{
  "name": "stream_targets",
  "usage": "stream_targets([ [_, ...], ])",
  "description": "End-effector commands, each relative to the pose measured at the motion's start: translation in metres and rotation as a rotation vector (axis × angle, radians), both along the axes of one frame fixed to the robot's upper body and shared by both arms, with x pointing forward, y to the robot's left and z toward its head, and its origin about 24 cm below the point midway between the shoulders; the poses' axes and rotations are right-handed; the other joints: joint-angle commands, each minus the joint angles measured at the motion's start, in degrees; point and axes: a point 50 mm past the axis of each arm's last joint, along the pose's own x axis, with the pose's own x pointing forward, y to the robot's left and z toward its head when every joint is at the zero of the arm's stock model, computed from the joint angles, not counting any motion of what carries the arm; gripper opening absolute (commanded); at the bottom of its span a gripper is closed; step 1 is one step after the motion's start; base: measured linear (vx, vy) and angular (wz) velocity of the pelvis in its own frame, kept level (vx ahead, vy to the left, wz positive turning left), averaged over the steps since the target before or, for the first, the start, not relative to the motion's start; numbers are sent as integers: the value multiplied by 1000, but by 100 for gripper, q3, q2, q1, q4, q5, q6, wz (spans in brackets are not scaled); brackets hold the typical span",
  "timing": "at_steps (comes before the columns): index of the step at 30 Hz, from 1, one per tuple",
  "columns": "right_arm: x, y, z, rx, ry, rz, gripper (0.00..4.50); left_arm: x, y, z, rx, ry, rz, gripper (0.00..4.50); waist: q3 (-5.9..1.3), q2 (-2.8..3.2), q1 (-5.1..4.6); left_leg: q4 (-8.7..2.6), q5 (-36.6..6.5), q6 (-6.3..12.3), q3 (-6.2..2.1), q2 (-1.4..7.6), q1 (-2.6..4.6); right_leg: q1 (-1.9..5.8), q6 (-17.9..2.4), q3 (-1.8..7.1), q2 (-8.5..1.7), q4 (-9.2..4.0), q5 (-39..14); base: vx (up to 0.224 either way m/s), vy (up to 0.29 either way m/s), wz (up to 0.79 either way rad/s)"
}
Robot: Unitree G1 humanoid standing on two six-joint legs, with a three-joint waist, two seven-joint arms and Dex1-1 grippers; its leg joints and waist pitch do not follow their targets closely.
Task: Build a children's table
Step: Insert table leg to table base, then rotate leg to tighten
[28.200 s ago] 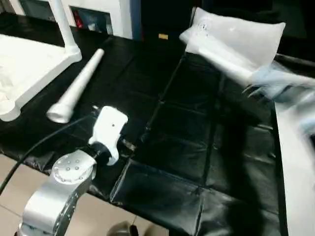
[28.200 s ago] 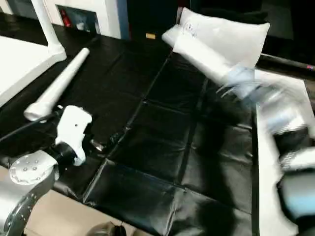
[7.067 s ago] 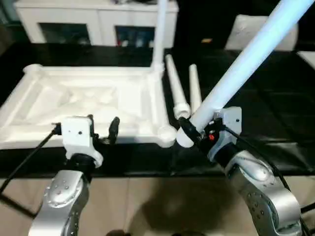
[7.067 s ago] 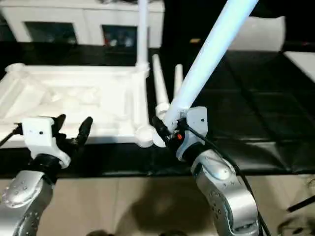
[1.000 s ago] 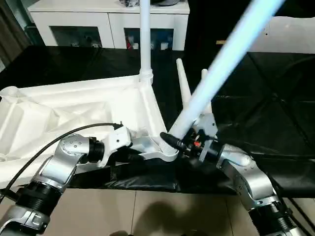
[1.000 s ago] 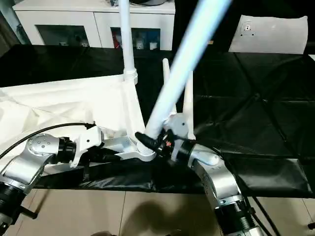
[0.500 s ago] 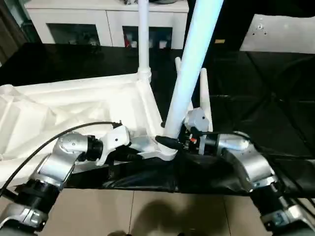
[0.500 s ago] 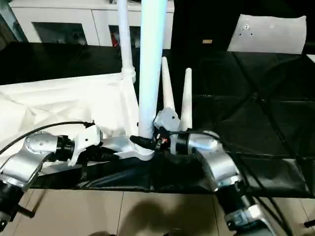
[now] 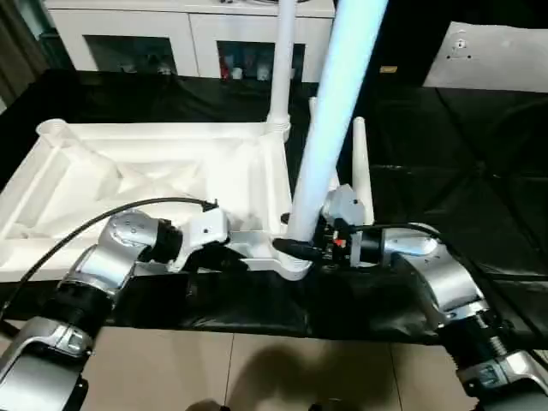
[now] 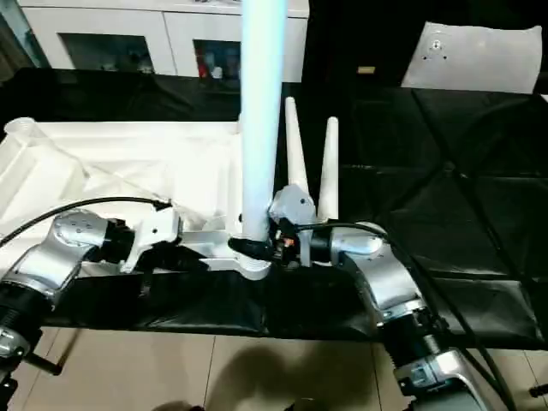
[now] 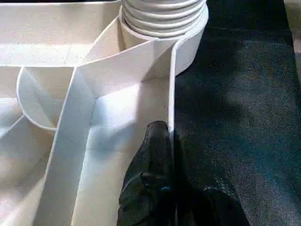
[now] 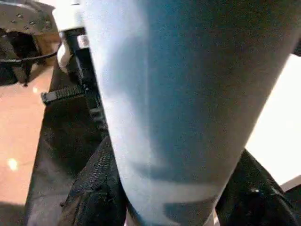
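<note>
The white table top point(image 9: 154, 175) lies upside down on black cloth, ribs up. One leg point(image 9: 282, 60) stands screwed into its far right corner. A second leg point(image 9: 338, 94) stands upright over the near right corner socket point(image 9: 291, 261), and my right gripper point(image 9: 300, 248) is shut on its base, with black fingers point(image 12: 96, 188) on either side. My left gripper point(image 9: 233, 255) is shut on the top's near rim just left of that socket; its fingers point(image 11: 157, 155) pinch the thin wall. Two loose legs point(image 9: 358, 167) lie on the cloth beyond.
A white cabinet point(image 9: 145, 34) with glass-fronted compartments stands at the back. A white panel point(image 9: 497, 56) lies at the back right. The black cloth point(image 9: 454, 188) ends at the near edge above tan floor. A black cable point(image 9: 86, 231) loops over my left arm.
The leg held in my right gripper has swung from leaning right to upright over the near right corner socket. The camera has shifted. My left gripper stays on the rim.
</note>
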Motion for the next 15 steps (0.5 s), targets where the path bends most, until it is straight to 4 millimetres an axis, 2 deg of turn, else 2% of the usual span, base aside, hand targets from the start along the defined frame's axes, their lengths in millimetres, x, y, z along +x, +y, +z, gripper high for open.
stream_targets([
  [1,-28,5,-62,-148,262,45,189,14,20,22,-12,-123,153,0,-131,43,-7,-543,-1309,105,-111,339,-11,152,-1370,267,-475,-467,-1142,0,0,0],
  [2,-25,6,-62,-143,254,22,189,11,23,20,-14,-117,160,0,-125,28,-18,-553,-1409,79,-114,338,-1,140,-1297,278,-481,-494,-1427,0,0,0],
  [3,-22,7,-61,-140,244,0,189,7,25,19,-14,-112,166,0,-125,29,-25,-560,-1420,57,-123,346,-10,148,-1294,283,-500,-490,-1491,0,0,0],
  [4,-20,7,-61,-138,231,-23,189,3,27,17,-14,-108,171,0,-122,17,-64,-573,-1390,39,-137,340,-50,175,-1246,287,-511,-488,-1606,0,0,0],
  [6,-17,8,-60,-136,219,-46,189,-1,29,16,-13,-103,176,0,-122,25,-108,-578,-1371,57,-128,340,-17,133,-1205,289,-488,-518,-1670,0,0,0],
  [7,-12,9,-59,-125,206,-88,189,-8,30,16,-21,-96,185,0,-134,-3,-119,-576,-1333,58,-124,346,-15,140,-1232,290,-490,-510,-1608,0,0,0],
  [8,-7,10,-57,-110,197,-135,189,-16,29,16,-34,-91,196,0,-152,-2,-170,-581,-1180,80,-140,358,-54,178,-1318,287,-502,-463,-1362,0,0,0],
  [9,-2,12,-55,-90,194,-178,189,-25,25,17,-53,-87,207,0,-144,3,-198,-583,-1096,110,-135,344,-61,172,-1341,286,-481,-469,-1247,0,0,0],
  [10,2,14,-53,-70,190,-210,189,-34,19,19,-73,-89,220,0,-150,-24,-249,-581,-903,154,-137,347,-98,198,-1422,271,-460,-448,-922,0,0,0],
  [11,4,15,-52,-61,188,-222,189,-37,15,20,-85,-92,228,0,-171,0,-267,-564,-819,150,-138,362,-100,214,-1487,277,-473,-403,-694,0,0,0],
  [12,6,16,-50,-51,187,-236,189,-41,10,22,-103,-97,241,0,-163,20,-293,-550,-743,191,-121,356,-83,194,-1577,279,-439,-404,-400,0,0,0],
  [13,7,17,-49,-44,187,-244,189,-43,6,23,-117,-100,253,0,-173,-9,-297,-533,-700,216,-97,340,-68,189,-1606,278,-409,-412,-292,0,0,0],
  [14,11,21,-47,-33,184,-261,189,-48,-6,26,-151,-120,288,0,-222,3,-292,-473,-338,292,-61,336,-51,214,-1726,293,-388,-351,418,0,0,0],
  [15,12,22,-46,-32,183,-264,189,-49,-9,26,-158,-125,296,0,-226,2,-281,-460,-184,340,-65,330,-69,225,-1765,288,-380,-329,700,0,0,0],
])
